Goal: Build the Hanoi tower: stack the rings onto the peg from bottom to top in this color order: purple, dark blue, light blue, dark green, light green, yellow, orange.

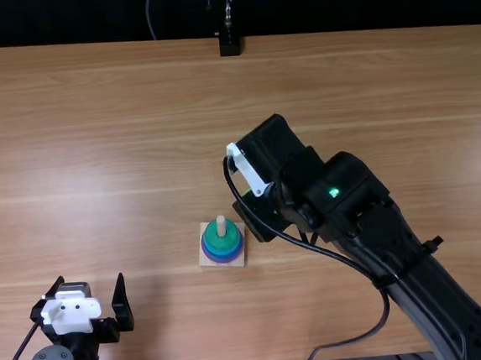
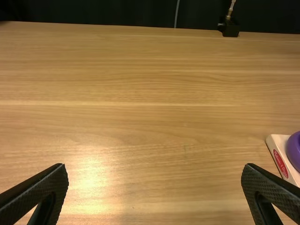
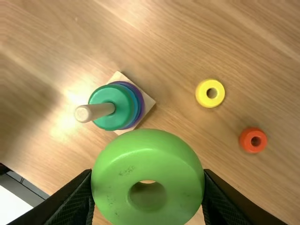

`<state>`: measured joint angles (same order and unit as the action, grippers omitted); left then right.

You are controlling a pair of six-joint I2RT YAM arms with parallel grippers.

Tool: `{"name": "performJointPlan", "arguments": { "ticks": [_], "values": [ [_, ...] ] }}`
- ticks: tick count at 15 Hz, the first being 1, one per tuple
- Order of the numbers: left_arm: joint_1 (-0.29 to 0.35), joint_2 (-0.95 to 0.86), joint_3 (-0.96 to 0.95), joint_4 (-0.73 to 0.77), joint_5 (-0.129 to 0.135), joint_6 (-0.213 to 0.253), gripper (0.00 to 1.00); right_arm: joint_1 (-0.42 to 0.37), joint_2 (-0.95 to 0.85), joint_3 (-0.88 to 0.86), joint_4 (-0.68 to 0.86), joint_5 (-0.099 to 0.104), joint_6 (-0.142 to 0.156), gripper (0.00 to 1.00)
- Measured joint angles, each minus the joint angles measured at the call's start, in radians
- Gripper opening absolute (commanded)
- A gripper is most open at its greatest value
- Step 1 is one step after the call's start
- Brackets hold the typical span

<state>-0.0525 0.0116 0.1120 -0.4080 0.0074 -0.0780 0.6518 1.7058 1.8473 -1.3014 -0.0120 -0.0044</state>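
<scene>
a: what's the right pincer got?

b: the light green ring, pinched from both sides by its outer rim, hole unobstructed.

a: how should it go on?

b: i'd carry it above the wooden peg, level it, centre the hole, then lower straight. release only once it seats on the dark green ring; a tilt could jam it.

a: where's the peg from the pincer?

b: by the top view, just to its left and slightly nearer the robot, on the square wooden base.

a: farther out?

b: the yellow ring and orange ring lie apart; the left pincer is well off, spread wide.
</scene>
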Motion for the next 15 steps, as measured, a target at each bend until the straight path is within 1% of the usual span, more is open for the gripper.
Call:
{"name": "performJointPlan", "arguments": {
  "ticks": [4,7,15],
  "values": [
    [0.000,0.000,0.000,0.001,0.000,0.000,1.00,0.031,0.030,0.004,0.003,0.000,0.002,0.00],
    [0.000,0.000,0.000,0.000,0.000,0.000,1.00,0.058,0.068,0.052,0.007,-0.001,0.002,0.00],
    [0.000,0.000,0.000,0.000,-0.001,0.000,1.00,0.089,0.124,0.077,0.007,-0.003,0.003,0.00]
  ]
}}
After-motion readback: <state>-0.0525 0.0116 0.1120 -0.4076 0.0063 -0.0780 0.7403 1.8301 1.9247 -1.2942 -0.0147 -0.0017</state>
